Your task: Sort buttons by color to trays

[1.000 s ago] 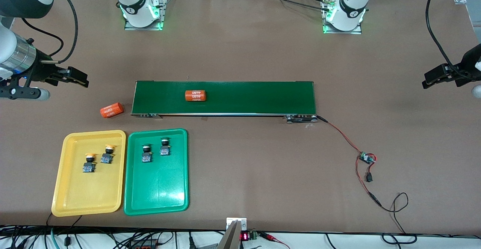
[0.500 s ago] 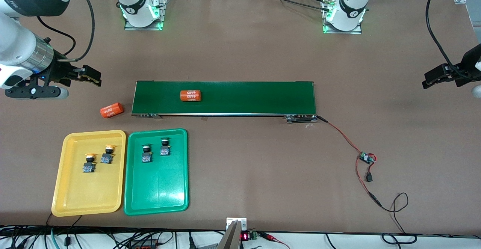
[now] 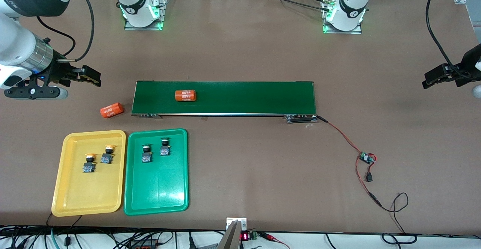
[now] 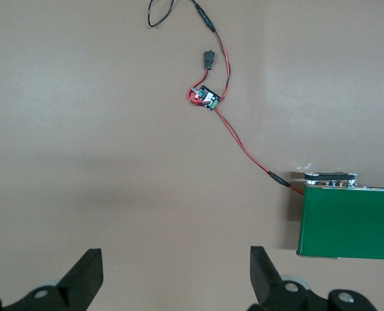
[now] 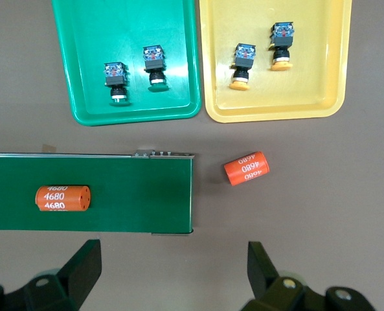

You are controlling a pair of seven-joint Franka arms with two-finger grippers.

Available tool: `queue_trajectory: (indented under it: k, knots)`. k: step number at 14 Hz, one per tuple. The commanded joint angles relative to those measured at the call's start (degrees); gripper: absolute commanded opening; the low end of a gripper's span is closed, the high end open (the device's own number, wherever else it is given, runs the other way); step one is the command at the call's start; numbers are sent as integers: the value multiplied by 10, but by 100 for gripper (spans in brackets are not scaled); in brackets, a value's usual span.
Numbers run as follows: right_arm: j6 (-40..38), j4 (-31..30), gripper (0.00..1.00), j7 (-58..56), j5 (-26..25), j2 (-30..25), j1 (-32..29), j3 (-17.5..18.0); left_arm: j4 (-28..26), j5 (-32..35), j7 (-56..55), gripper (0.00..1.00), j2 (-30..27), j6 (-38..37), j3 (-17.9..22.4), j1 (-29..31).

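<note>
From the front, two yellow-capped buttons (image 3: 99, 158) sit in the glossy yellow tray (image 3: 64, 189), two green-capped buttons (image 3: 155, 151) in the green tray (image 3: 158, 196). Left gripper (image 4: 172, 275) hovers, fingers apart, over bare matte table near the conveyor belt (image 4: 350, 223). Right gripper (image 5: 172, 272), fingers spread, hangs above the belt's end, by an orange cylinder (image 5: 246, 168).

Two yellow-capped buttons (image 3: 99, 157), two green-capped buttons (image 3: 155, 150), two trays (image 3: 67, 189), two orange cylinders (image 3: 185, 95).

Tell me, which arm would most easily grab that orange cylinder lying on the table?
The right: its open gripper hovers near the loose orange cylinder; the left gripper waits at the table's other end.
</note>
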Motion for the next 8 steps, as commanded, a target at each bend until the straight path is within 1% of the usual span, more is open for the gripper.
queue_trajectory:
  k: [1,6,8]
  knots:
    - [1,5,100,-6,3,1,-2,0,-13,-10,6,100,-13,5,2,1]
    - [2,9,100,-9,7,10,-3,-2,-13,-10,6,100,-13,6,-1,1]
    - [2,9,100,-10,7,10,-3,-3,-13,-10,6,100,-12,8,3,2]
